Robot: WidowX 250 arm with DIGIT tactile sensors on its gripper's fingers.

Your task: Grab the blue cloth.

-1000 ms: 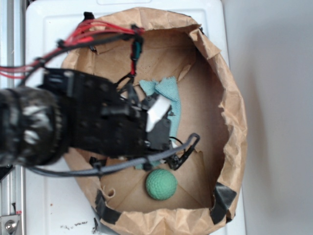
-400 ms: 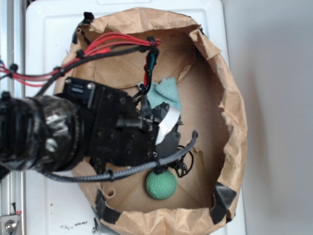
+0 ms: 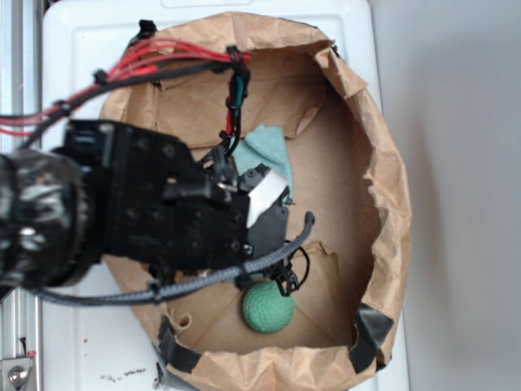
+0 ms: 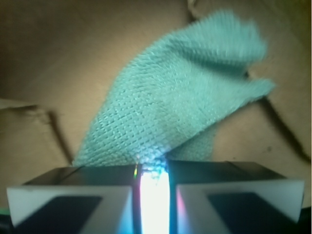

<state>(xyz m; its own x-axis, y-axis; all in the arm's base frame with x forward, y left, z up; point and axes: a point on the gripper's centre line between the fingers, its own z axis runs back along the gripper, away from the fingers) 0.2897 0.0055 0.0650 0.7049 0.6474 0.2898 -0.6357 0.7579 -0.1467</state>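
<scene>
Arm shifted left; fingers (image 4: 153, 192) pinch one blue cloth (image 4: 180, 102).

Blue cloth (image 4: 175, 117): coarse terry weave, matt, frayed at edges. Paper bag (image 3: 391, 204): brown, crumpled, matt, torn rim patched with black tape. Ball (image 3: 268, 307): green, dimpled, dull. Hand (image 4: 152, 195): black and white plastic, slightly glossy.

White tabletop (image 3: 73, 342); grey wall (image 3: 464, 163)
</scene>
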